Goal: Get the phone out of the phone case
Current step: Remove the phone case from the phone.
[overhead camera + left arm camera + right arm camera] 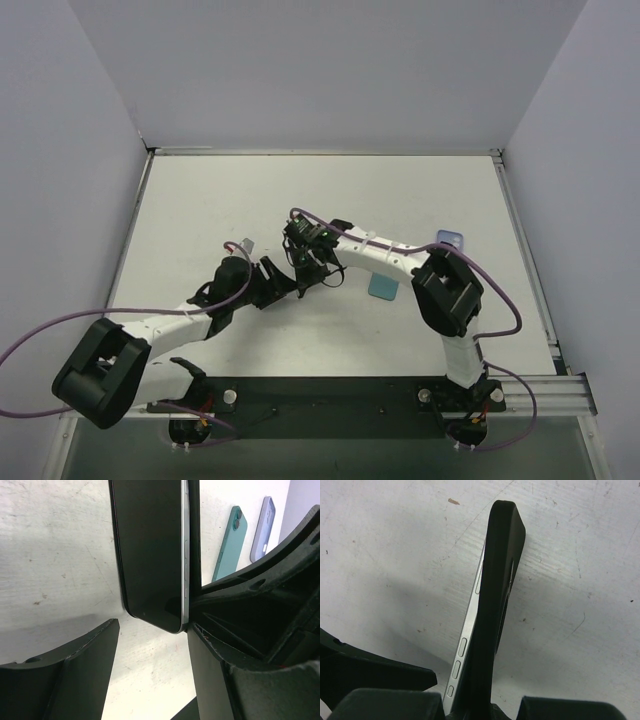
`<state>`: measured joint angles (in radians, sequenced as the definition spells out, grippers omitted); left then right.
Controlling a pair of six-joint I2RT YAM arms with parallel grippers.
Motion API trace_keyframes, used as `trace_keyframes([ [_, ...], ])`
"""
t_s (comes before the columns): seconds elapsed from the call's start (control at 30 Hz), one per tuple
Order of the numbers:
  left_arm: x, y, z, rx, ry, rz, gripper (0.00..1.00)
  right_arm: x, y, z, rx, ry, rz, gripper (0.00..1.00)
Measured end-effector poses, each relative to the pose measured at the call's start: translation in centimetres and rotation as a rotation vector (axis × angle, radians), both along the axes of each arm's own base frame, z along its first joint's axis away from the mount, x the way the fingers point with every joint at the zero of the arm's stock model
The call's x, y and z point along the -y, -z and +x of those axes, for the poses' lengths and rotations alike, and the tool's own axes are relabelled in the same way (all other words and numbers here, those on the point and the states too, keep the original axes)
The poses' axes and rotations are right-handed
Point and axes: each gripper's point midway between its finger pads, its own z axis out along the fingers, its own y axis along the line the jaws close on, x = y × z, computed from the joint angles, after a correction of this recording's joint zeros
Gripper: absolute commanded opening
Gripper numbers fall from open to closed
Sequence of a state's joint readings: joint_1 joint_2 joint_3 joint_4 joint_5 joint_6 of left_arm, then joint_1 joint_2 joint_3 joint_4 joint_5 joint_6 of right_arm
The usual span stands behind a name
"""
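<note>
In the top view both arms are seen meeting near the middle of the counter [200,200], the left one reaching in from 7 o'clock and the right one from 4 o'clock. The phone [150,555] is held there, raised off the counter, with a shadow cast beneath it in the right wrist view.

In the right wrist view the phone is seen edge-on, rising from 6 o'clock toward 12 o'clock. Its silver side with the buttons is turned to 9 o'clock, and the black case [502,570] is still fitted on the 3 o'clock side. At the 12 o'clock end the case is seen reaching past the visible silver edge. The lower end is taken between the right jaws, which are closed on it.

In the left wrist view the dark screen comes down from 12 o'clock into the left jaws. Its lower corner is close to the jaw at 5 o'clock, while the jaw at 8 o'clock is kept apart from it by a clear gap, so the left jaws are parted.

A teal phone [231,540] and a lilac case [263,527] are laid on the counter at 2 o'clock, well apart from the held phone.
</note>
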<state>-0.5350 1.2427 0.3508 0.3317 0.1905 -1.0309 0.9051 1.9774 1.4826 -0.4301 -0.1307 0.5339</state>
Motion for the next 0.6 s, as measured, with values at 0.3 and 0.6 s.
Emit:
trace_keyframes([
  [0.3,-0.5,-0.4,0.4,0.028,0.004,0.058,0.54,-0.7,0.1,0.2,-0.011,-0.006,0.005,0.00],
  [0.6,-1.0,-0.9,1.3,0.057,0.027,0.160,0.53,-1.3,0.1,0.6,-0.013,-0.007,0.008,0.00],
])
